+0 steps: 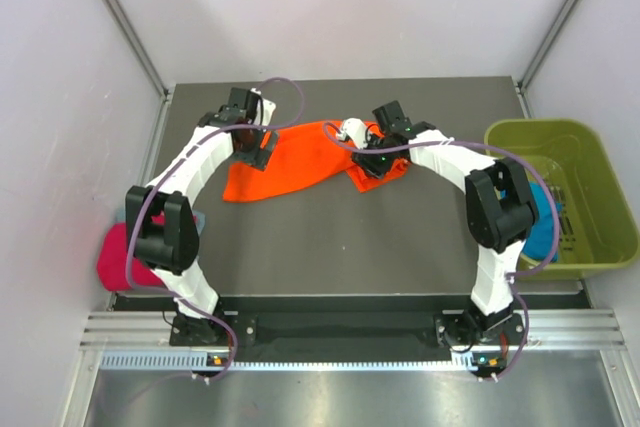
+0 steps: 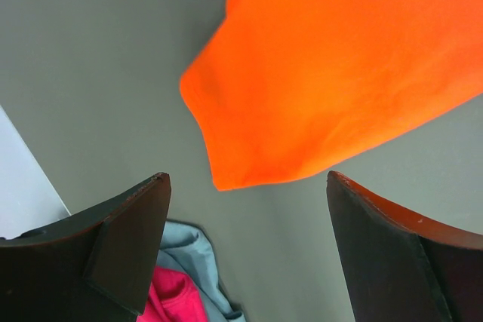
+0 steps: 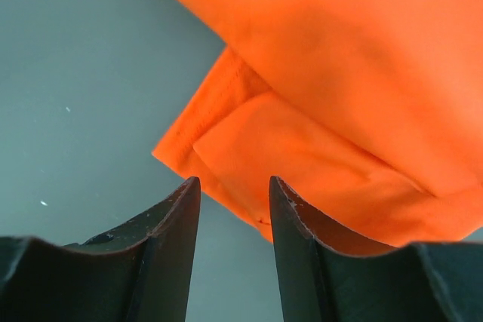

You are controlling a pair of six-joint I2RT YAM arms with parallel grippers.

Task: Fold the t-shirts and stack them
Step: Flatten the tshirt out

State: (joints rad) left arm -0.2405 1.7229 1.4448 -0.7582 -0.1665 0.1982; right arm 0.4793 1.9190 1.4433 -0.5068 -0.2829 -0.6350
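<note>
Pinching the bright orange cloth t-shirt point(image 1: 300, 162) squarely by its hems should help: left fingers point(image 2: 128, 239) wide, right fingers point(image 3: 167, 250) narrowly apart, both empty.

Readable text, brands, numbers, signs: none in any of the three views.
Orange t-shirt point(image 1: 300, 162): plain cloth wherever it shows, with no lettering that can be made out.
Olive-green bin point(image 1: 520, 133): bare rim and walls from above; any marking is too small to tell.
</note>
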